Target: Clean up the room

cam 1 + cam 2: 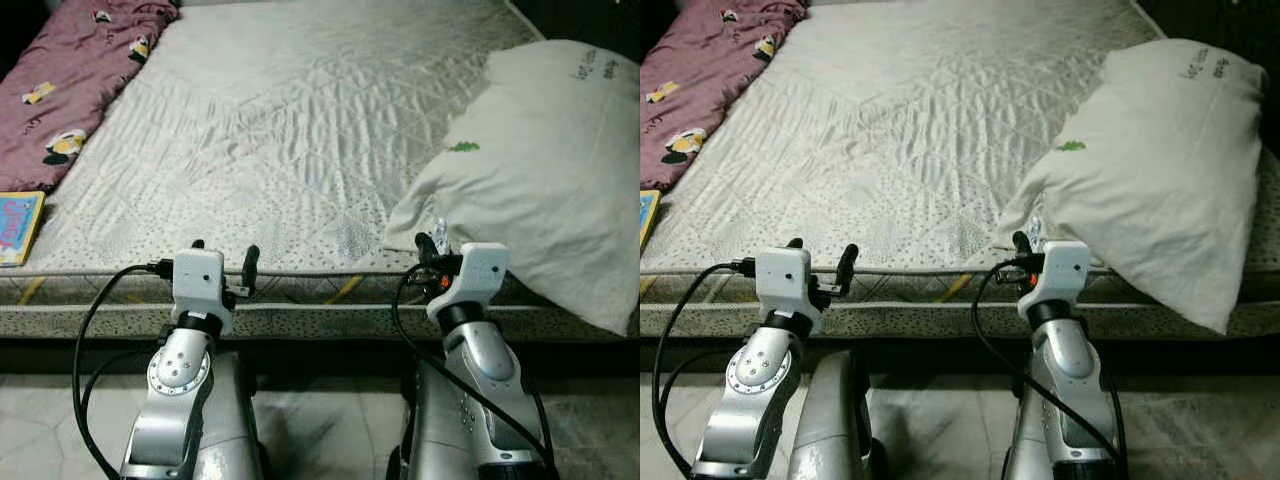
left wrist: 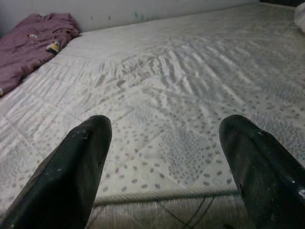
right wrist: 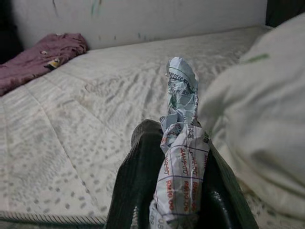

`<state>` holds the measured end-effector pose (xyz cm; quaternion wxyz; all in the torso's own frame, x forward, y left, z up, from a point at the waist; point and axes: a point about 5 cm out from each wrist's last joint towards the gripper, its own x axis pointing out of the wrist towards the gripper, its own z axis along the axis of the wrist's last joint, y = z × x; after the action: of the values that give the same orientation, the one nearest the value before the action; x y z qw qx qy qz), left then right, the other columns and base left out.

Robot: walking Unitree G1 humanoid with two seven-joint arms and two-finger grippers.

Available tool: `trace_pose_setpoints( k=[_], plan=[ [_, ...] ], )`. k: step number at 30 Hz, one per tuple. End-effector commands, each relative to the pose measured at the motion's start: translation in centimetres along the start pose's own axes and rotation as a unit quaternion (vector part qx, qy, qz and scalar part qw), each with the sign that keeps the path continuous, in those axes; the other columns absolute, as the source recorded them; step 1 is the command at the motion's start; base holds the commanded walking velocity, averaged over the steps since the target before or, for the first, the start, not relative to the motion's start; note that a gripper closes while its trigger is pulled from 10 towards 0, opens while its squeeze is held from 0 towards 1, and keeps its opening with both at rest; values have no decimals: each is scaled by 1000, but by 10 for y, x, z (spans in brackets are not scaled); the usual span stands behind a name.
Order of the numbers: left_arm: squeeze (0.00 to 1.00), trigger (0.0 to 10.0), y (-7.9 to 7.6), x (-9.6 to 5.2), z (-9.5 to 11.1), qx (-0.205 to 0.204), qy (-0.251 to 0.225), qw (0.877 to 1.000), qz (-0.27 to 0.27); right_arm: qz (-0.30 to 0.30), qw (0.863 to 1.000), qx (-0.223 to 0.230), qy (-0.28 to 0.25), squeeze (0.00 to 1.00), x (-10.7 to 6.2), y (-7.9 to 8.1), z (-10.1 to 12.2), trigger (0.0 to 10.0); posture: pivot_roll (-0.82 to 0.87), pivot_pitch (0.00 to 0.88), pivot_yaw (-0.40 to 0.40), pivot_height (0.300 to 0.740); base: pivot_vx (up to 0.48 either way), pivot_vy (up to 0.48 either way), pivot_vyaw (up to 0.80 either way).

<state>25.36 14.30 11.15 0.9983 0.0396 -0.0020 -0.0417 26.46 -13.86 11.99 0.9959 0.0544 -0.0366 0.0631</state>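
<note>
A crumpled piece of printed paper (image 3: 180,157) is pinched between the two black fingers of my right gripper (image 1: 432,243), which is shut on it at the front edge of the mattress (image 1: 300,130), just beside the white pillow (image 1: 560,160). My left gripper (image 1: 222,262) is held at the same mattress edge further left; its fingers (image 2: 71,171) are spread wide with nothing between them.
A maroon patterned blanket (image 1: 70,80) lies along the mattress's left side. A colourful book (image 1: 18,225) rests at the front left corner. The pillow overhangs the front right edge. Pale floor tiles (image 1: 320,420) lie below, between my arms.
</note>
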Motion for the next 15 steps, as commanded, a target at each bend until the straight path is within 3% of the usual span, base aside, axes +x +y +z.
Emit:
trace_pose_setpoints(
  k=[1, 15],
  plan=[
    [0, 10000, 2, 2, 5, 4, -9, 1000, 4, 8, 1000, 3, -15, 0, 3, 4, 9, 10000, -65, 35, 71, 588, 0, 0, 0],
    [0, 10000, -3, 9, 5, 0, -18, 1000, -11, -10, 1000, 5, -22, 0, 5, 0, 9, 10000, -84, 0, 113, 667, 0, 0, 0]
  ],
)
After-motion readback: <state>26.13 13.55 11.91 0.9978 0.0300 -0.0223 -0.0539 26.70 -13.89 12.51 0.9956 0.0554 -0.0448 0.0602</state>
